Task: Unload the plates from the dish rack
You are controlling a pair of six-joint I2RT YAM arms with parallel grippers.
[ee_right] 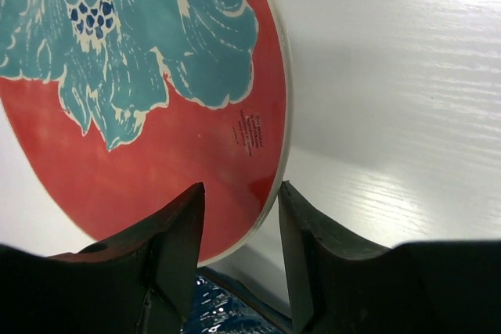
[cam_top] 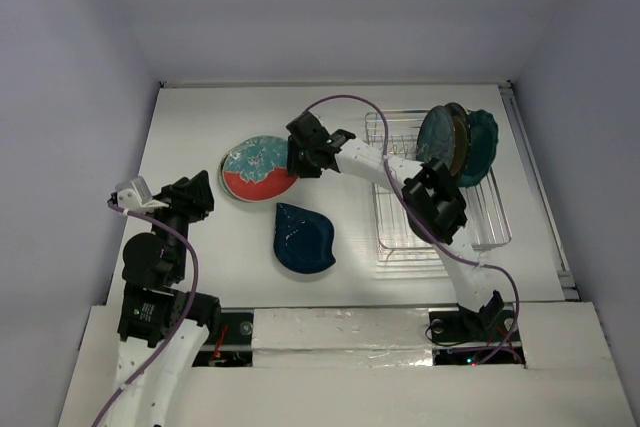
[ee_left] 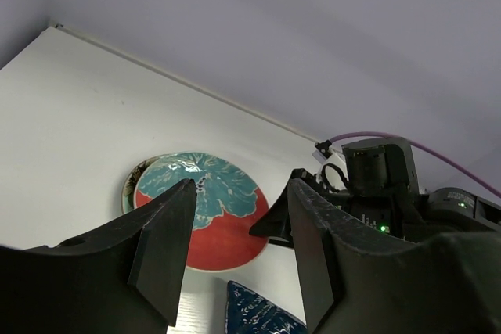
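The red-and-teal plate (cam_top: 257, 169) lies on top of another plate on the white table (cam_top: 195, 122), left of the dish rack (cam_top: 478, 227) and just far-left of the dark blue leaf-shaped plate (cam_top: 303, 239). The right gripper (cam_top: 303, 154) reaches across from the rack side to this plate's right edge. In the wrist view its fingers (ee_right: 178, 248) are spread, and the plate's pale rim (ee_right: 270, 193) curves down into the gap between them; whether either finger touches the rim I cannot tell. The left gripper (cam_top: 198, 195) hangs near the left side of the table, apart from the plate, its jaws spread with nothing between them. Three more plates (cam_top: 455, 139), teal and dark-rimmed, stand upright together at the far end of the rack
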